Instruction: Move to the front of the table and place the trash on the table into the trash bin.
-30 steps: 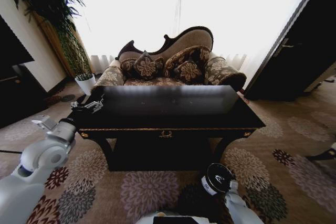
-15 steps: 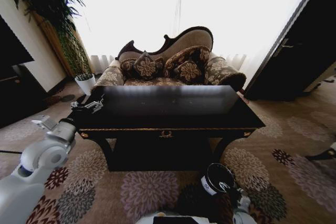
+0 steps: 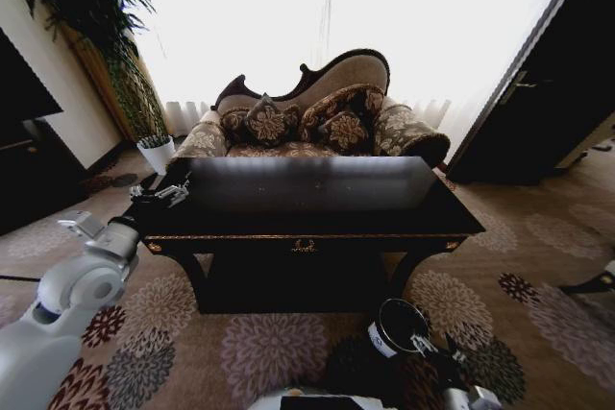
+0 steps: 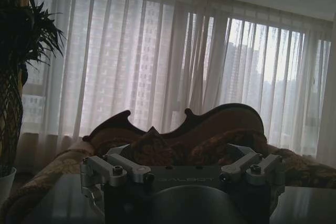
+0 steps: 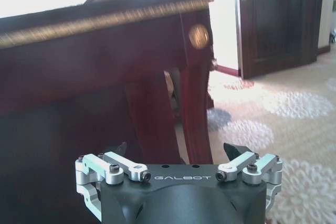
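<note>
The glossy black table (image 3: 317,216) stands dead ahead, with the patterned sofa (image 3: 322,122) beyond it at 12 o'clock. The small black trash bin (image 3: 380,338) sits on the flowered carpet (image 3: 269,348) at about 5 o'clock from the table's front edge. Window glare washes the tabletop, and I cannot make out the trash on it. As a judgement, such litter would be light: paper would crush, so pinch it across its bulk, while anything hard or smooth could slip and wants a squeeze across its middle. The bin itself looks light enough to tip if knocked. The left arm reaches forward from 8 o'clock, bent at the elbow, wrist level. It holds the left gripper (image 3: 163,195) over the table's 9 o'clock end, its fingers spread wide with nothing between them. The right arm hangs low, and the right gripper (image 3: 437,350) is just beside the bin at 5 o'clock, below the table's edge and facing its carved leg (image 5: 197,98). Its fingers are also spread apart and empty.
</note>
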### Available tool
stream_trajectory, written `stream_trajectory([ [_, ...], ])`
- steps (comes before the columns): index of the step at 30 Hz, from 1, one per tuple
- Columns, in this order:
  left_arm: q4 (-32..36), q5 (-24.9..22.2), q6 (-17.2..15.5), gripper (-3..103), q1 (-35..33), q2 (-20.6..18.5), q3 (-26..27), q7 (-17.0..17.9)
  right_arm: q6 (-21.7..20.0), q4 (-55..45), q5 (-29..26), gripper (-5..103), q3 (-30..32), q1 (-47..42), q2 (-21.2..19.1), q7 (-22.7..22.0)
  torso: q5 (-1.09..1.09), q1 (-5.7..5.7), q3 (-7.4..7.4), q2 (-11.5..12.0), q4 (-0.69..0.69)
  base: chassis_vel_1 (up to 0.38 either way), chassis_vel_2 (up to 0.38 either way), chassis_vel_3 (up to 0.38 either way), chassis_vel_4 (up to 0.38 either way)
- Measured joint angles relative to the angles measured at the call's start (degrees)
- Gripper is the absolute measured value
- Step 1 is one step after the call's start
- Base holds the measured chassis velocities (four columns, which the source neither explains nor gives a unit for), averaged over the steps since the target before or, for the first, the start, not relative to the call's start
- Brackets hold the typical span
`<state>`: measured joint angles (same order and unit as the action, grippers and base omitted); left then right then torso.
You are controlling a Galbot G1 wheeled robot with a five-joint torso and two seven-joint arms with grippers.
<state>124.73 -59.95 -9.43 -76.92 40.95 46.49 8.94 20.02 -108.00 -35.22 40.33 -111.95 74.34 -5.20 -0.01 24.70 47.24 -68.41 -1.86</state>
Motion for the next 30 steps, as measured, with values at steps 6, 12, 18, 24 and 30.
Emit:
stream_trajectory([
  [6,0.0,0.0,0.0,100,0.0,0.0,0.0,0.0,-0.7,-11.5,1.8,100,3.8,-3.6,0.0,-4.1,0.01,0.00,0.00,0.0,0.00,0.000,0.000,0.000,0.000],
  [12,0.0,0.0,0.0,100,0.0,0.0,0.0,0.0,-1.7,-20.0,3.4,100,8.0,-3.9,-2.8,-4.1,0.00,0.00,0.00,0.0,0.00,0.000,0.000,0.000,0.000],
  [18,0.0,0.0,0.0,100,0.0,0.0,0.0,0.0,-5.5,-23.2,2.1,100,8.7,-0.4,-7.9,-5.3,0.01,0.01,0.01,0.0,0.00,0.000,0.000,0.000,0.000],
  [24,0.0,0.0,0.0,100,0.0,0.0,0.0,0.0,-10.4,-23.4,0.2,100,7.8,7.0,-14.0,-7.9,0.01,0.01,0.01,0.0,0.00,0.000,0.000,0.000,0.000],
  [30,0.0,0.0,0.0,100,0.0,0.0,0.0,0.0,-17.7,-20.6,-5.2,100,5.8,19.2,-21.8,-10.8,0.01,0.02,0.02,0.0,0.02,0.000,0.000,0.000,0.000],
])
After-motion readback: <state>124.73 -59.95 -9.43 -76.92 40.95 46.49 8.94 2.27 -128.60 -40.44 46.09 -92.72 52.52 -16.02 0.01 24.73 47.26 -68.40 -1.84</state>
